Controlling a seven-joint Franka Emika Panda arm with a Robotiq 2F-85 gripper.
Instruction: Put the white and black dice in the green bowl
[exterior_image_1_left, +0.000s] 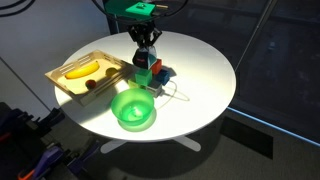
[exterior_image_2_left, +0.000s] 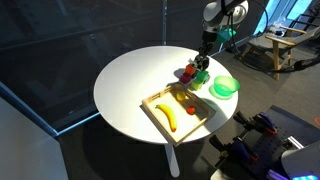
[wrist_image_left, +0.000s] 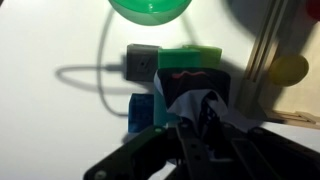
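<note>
End effector (exterior_image_1_left: 146, 58), closed on the white and black dice, hangs over the surface (exterior_image_1_left: 205, 70); it should avoid the blue block (wrist_image_left: 140, 112) just left of the dice and keep holding firmly.

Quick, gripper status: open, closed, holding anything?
Gripper: closed, holding the white and black dice.
</note>
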